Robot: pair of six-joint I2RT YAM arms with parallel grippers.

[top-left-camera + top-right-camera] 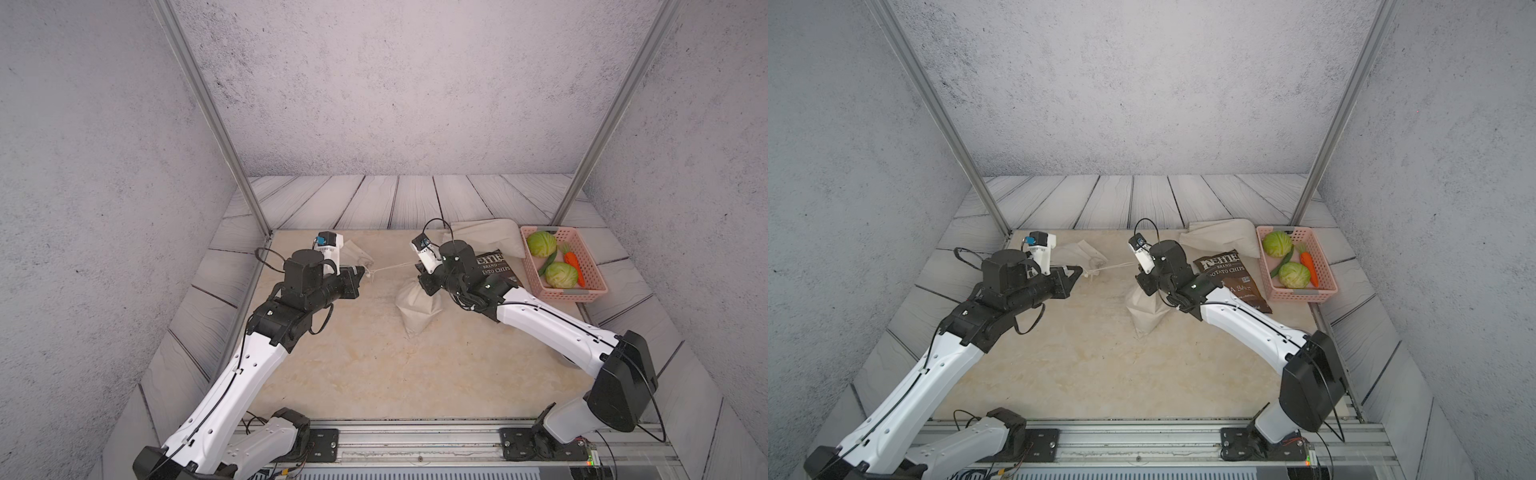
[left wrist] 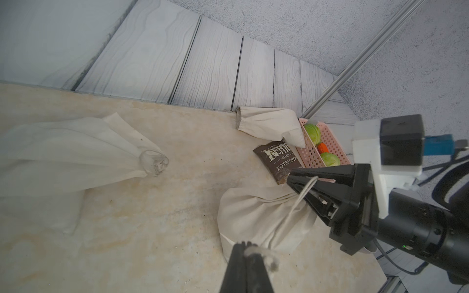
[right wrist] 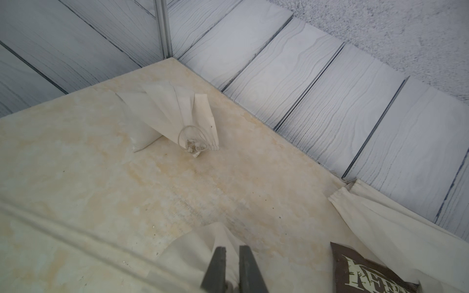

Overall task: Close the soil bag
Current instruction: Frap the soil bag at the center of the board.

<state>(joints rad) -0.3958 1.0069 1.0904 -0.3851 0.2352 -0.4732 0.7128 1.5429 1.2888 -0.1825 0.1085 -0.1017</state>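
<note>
Surface: beige marbled tabletop [image 1: 353, 365], grey plank-look boards [image 1: 374, 203] around it, rough grey walls [image 1: 395, 83] behind and on both sides.
Layout: limp cloth bag [image 1: 357, 254] far left, soil bag [image 1: 417, 309] slumped mid-table, chips bag [image 1: 1229, 270], second cloth bag [image 1: 486, 235] at the back, pink basket [image 1: 533, 270] of vegetables far right.
Hidden: soil bag neck under the right wrist in both top views; chips bag partly behind the right arm.
Left gripper [image 1: 365, 272]: clenched on the knotted end of the drawstring [image 1: 395, 267], taut across to the soil bag neck.
Right gripper [image 2: 290, 178]: at the neck, fingers a narrow slit apart, drawstring between them; pinched or loose, cannot tell.
</note>
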